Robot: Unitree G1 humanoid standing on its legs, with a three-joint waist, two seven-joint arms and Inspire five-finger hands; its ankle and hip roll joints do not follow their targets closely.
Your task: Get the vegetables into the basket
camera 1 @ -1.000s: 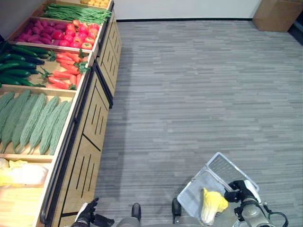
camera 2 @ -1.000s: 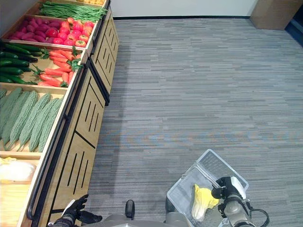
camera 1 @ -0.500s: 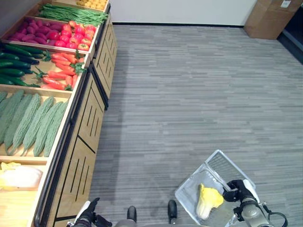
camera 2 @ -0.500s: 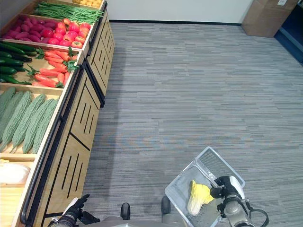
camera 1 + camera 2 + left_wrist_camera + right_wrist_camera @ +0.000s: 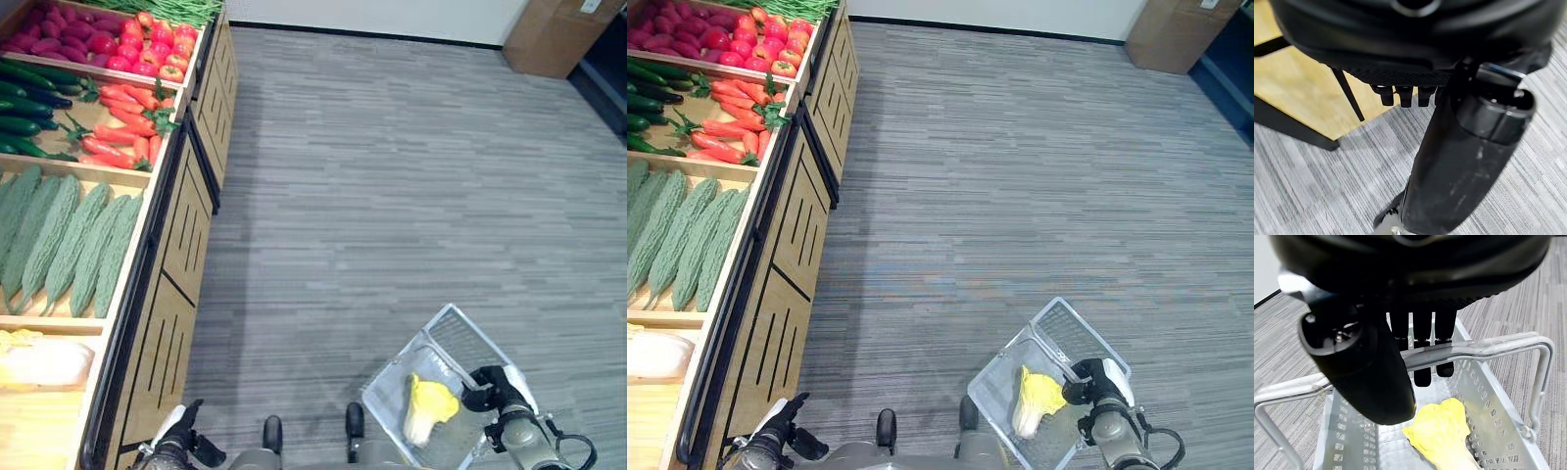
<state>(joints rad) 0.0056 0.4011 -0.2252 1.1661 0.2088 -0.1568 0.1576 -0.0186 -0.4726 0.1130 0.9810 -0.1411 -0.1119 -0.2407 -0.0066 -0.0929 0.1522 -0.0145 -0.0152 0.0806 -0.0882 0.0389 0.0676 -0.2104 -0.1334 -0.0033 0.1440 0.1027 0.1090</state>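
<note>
The right robot hand has its fingers curled round the handle of the clear perforated plastic basket. A pale yellow cabbage lies inside, just below that hand. The left robot hand hangs with fingers open, holding nothing.

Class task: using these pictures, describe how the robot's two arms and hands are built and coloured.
Both arms are silver-grey metal ending in dark, near-black hands. The right hand has black fingers and a white cover on the back. The left hand is black with a pale patch at the wrist. Close up, each hand has a glossy black casing and blunt, blocky fingertips.
</note>
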